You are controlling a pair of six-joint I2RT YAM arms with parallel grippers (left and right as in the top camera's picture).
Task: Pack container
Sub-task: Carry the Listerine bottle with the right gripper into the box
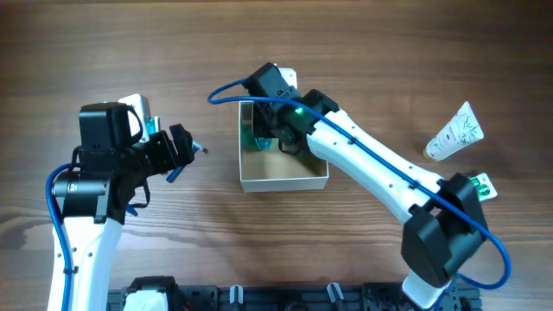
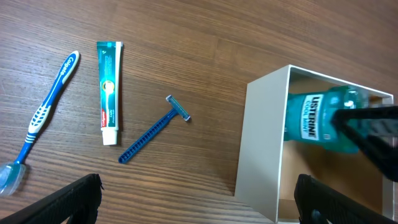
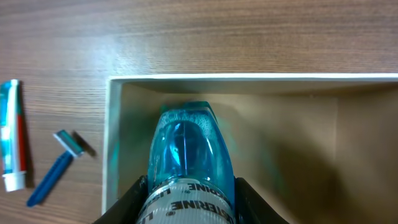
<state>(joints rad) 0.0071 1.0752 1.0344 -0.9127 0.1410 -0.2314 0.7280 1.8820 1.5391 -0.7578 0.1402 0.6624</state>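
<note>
The container (image 1: 285, 182) is a shallow white-walled cardboard box with a tan inside, at the table's middle. It also shows in the left wrist view (image 2: 262, 143) and the right wrist view (image 3: 249, 78). My right gripper (image 1: 278, 130) (image 3: 186, 190) is shut on a blue Listerine mouthwash bottle (image 3: 186, 146) (image 2: 314, 118) and holds it inside the box at its left wall. My left gripper (image 1: 185, 147) (image 2: 199, 202) is open and empty, above the table just left of the box.
A blue razor (image 2: 155, 130), a toothpaste tube (image 2: 109, 87) and a blue-white toothbrush (image 2: 50, 99) lie on the wood left of the box. A white tube (image 1: 455, 131) and a small green-white packet (image 1: 482, 184) lie at the right.
</note>
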